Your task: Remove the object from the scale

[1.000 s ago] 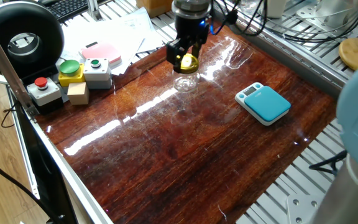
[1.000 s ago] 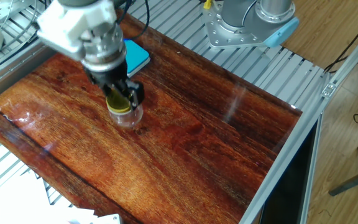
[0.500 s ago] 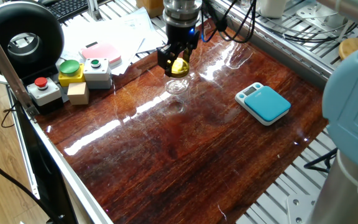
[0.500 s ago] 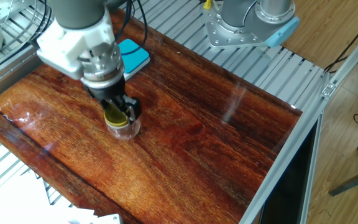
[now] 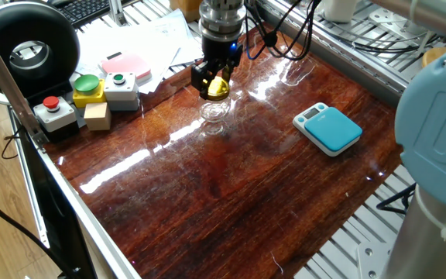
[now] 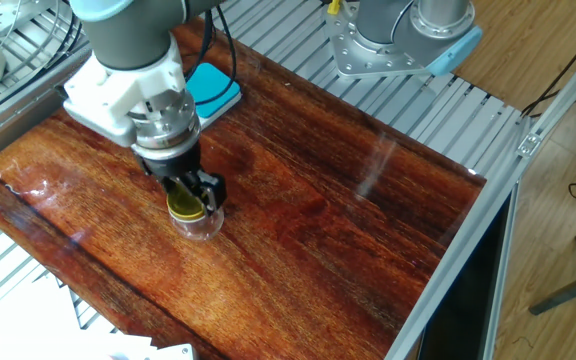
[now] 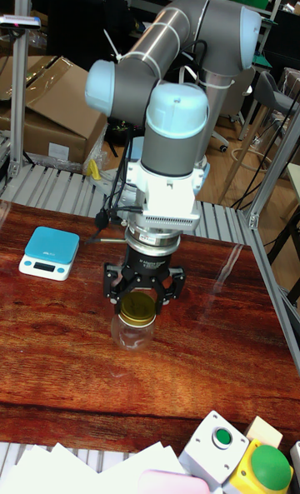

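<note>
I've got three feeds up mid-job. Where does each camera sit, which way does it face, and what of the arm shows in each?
One fixed view: high by the arm's base, looking across the table toward the papers and button boxes; shows the wrist, the tool on the jar, and a blurred arm link near the lens.
The other fixed view: high on the opposite side, looking toward the arm's base; wrist and tool.
Tall fixed view: low at the button-box edge, facing the whole arm.
All three share the jar and the scale.
</note>
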Robot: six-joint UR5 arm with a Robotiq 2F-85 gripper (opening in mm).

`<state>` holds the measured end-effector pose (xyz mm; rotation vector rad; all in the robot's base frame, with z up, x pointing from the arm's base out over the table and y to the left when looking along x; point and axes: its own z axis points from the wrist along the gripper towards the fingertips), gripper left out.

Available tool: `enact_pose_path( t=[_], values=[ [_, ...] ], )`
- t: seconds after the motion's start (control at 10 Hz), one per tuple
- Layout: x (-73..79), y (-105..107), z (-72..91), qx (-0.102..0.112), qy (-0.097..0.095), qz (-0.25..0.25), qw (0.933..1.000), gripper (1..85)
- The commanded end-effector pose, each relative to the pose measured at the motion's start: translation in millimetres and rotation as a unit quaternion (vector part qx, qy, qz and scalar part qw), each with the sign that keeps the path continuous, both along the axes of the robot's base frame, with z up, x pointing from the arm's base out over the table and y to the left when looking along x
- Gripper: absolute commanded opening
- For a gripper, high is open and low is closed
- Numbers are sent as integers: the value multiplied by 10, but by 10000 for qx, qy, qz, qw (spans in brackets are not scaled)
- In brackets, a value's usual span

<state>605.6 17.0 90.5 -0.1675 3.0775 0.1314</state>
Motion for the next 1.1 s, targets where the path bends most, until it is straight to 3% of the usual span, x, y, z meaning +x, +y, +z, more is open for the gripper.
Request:
enact_pose_path(
  t=[0.0,0.6,0.7,1.0],
  values=[
    [82,42,-76,71,-122,-38,9999,47],
    [130,-27,-150,-134,-219,34,9997,70],
    [122,-15,-150,-114,-207,81,9997,157],
    [115,7,-161,-56,-234,223,9995,310]
  ],
)
